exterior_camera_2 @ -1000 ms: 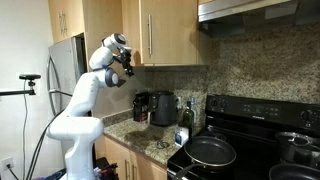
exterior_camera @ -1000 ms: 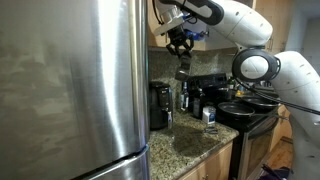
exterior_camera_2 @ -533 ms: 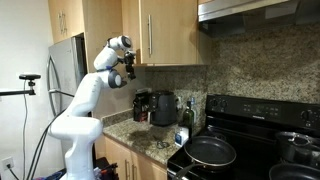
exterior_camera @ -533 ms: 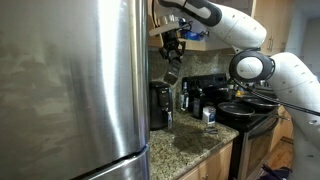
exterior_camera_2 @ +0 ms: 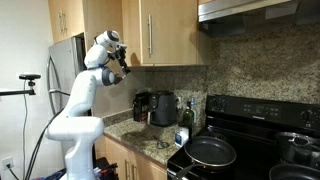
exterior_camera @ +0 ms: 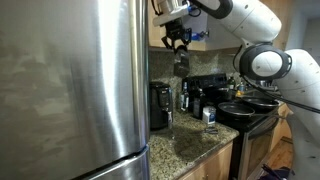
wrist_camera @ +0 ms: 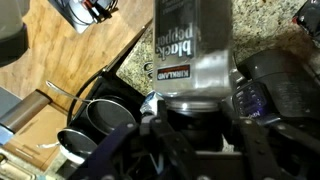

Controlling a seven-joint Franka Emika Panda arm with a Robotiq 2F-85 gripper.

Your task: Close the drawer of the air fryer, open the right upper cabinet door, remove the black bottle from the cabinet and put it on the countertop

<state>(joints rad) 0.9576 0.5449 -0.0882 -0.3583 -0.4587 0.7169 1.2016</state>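
My gripper [exterior_camera: 178, 42] is shut on the top of the black bottle [exterior_camera: 181, 66], which hangs below it in the air, well above the countertop [exterior_camera: 200, 142]. The gripper also shows in an exterior view [exterior_camera_2: 122, 60], just under the light-wood cabinet [exterior_camera_2: 165, 30]. In the wrist view the bottle [wrist_camera: 192, 50] fills the centre with a white-lettered label, and the dark fingers [wrist_camera: 195, 125] clamp its cap end. The air fryer [exterior_camera_2: 165, 108] stands on the countertop [exterior_camera_2: 140, 130] below; its drawer looks closed. The cabinet door is open.
A steel fridge [exterior_camera: 70, 90] fills the near side. A black coffee maker [exterior_camera_2: 143, 105] stands by the air fryer. A black stove [exterior_camera_2: 240, 150] carries pans [exterior_camera_2: 210, 152]. Small bottles [exterior_camera_2: 186, 118] stand near the stove edge.
My gripper has swung sideways and back, and now sits slightly higher, closer to the cabinet's underside, with the black bottle still in it.
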